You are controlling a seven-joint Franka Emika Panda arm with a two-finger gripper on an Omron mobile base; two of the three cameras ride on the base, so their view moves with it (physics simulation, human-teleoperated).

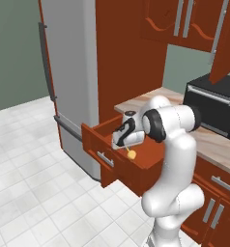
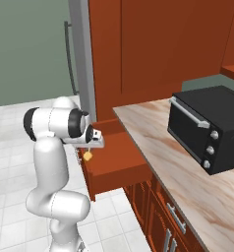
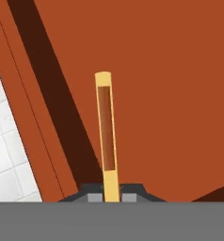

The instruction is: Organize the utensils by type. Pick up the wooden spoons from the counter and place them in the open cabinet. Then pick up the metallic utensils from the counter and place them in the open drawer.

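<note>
Fridge [image 1: 68, 82] took the upper left of the left base view, with the tall reddish-brown cabinet [image 1: 129, 48] next to it at top centre. Counter [image 2: 188, 172] ran down the right half of the right base view, carrying a black toaster oven [image 2: 207, 125] at right centre. An open cabinet door [image 1: 228, 43] hung at the upper right of the left base view.

Drawer [image 1: 112, 144] stood pulled out at frame centre, below the counter's end. White arm [image 1: 172, 159] rose from the lower right, bent at the elbow, with its hand over the drawer.

Gripper [image 1: 128, 147] sat centre frame, jaws pinched on the small yellow metal spoon [image 1: 131, 154]. In the hand view the spoon [image 3: 106, 136] stuck up edge-on from between the finger tips [image 3: 128, 190] at bottom centre, over the drawer's brown surface. The spoon was off the counter, hanging just above the open drawer, not touching it as far as I could tell.

Judgement: this was the placing step for a metal spoon, and it belongs in this drawer, not the open cabinet. To do it well:
- keep the pinch firm, since only the handle end looked gripped and the spoon could swing
- keep clear of the drawer front while lowering it into the open drawer
- stay over the drawer, away from the oven
- release only once inside the drawer
</note>
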